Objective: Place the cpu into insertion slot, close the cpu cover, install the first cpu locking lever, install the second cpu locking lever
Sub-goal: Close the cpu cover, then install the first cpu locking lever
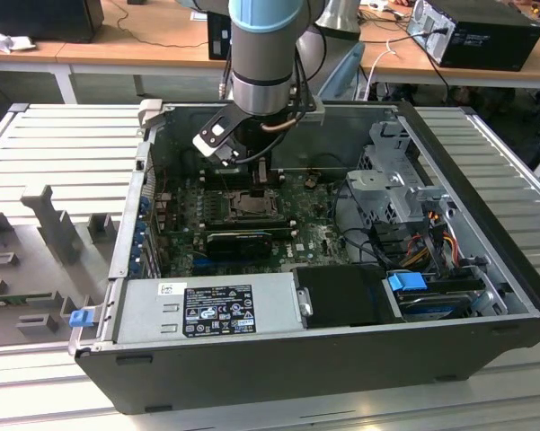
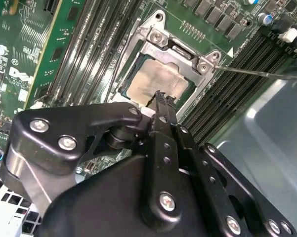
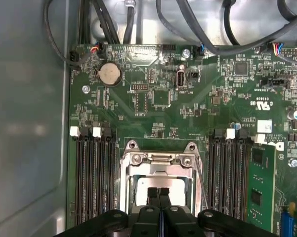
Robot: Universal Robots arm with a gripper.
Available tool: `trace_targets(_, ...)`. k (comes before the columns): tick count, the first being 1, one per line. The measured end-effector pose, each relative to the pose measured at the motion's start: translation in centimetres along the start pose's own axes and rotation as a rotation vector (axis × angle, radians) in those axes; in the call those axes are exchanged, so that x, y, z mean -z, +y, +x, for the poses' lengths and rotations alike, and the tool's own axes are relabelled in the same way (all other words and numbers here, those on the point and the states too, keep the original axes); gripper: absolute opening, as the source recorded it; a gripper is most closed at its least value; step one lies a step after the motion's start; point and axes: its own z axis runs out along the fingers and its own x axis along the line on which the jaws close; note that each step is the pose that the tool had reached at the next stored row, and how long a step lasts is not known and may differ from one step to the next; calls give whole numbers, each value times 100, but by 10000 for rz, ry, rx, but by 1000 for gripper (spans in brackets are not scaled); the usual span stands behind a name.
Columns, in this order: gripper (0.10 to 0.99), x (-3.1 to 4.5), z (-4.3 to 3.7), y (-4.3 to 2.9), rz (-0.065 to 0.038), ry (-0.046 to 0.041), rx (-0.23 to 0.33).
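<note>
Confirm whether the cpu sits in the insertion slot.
Yes, the pale cpu lies inside the insertion slot, framed by the cpu cover.

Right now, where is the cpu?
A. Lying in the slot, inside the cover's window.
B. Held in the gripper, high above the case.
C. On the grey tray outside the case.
A: in the first wrist view the cpu lies flat inside the window of the cover, with the shut gripper right over it.

Exterior high; wrist views over cpu (image 2: 155, 79)
</note>
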Motion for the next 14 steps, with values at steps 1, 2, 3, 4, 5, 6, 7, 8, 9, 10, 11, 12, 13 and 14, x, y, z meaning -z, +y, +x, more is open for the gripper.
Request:
trace_targets(1,106,0,0,-13,0,0,0)
trace_targets(2,106,0,0,-23,0,0,0)
trace_targets(3,106,1,1,-32,0,0,-1)
trace_targets(4,106,1,1,-39,0,1,0)
trace_targets(5,106,1,1,-46,0,0,0)
trace_targets(6,106,1,1,-57,0,0,0)
trace_targets(7,106,2,1,-68,0,1,-1)
trace_targets(8,106,2,1,-70,0,1,1)
trace_targets(9,106,7,2,-71,-1,3,0)
trace_targets(10,106,12,2,-71,-1,4,0)
trace_targets(11,106,21,2,-71,2,-1,-1)
trace_targets(12,106,34,3,-70,0,1,0)
trace_targets(13,106,45,3,-70,0,2,0)
trace_targets(14,106,57,4,-70,0,1,0)
